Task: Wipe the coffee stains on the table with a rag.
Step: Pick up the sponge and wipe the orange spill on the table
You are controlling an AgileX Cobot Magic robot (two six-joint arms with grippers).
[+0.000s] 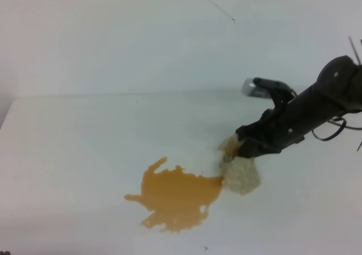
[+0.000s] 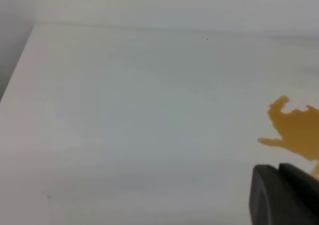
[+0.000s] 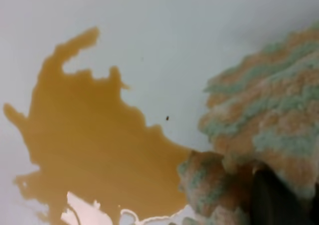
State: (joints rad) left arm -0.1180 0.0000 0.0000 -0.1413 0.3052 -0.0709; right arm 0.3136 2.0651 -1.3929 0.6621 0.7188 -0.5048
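Observation:
The coffee stains (image 1: 178,195) form an orange-brown lobed blotch on the white table (image 1: 85,142), front of centre. They also show in the right wrist view (image 3: 94,140) and at the right edge of the left wrist view (image 2: 296,130). The rag (image 1: 240,174), beige with grey-green patches, rests on the table and touches the blotch's right edge. My right gripper (image 1: 241,146) comes in from the right and is shut on the rag's top. Up close the rag (image 3: 269,110) bunches around a dark fingertip (image 3: 271,200). Of my left gripper only the two dark fingertips show, closed together.
The table's back edge meets a white wall (image 1: 141,34), and its left edge (image 2: 20,70) drops off. A tiny dark speck (image 1: 205,247) lies in front of the stains. A thin wire (image 1: 215,6) runs across the wall.

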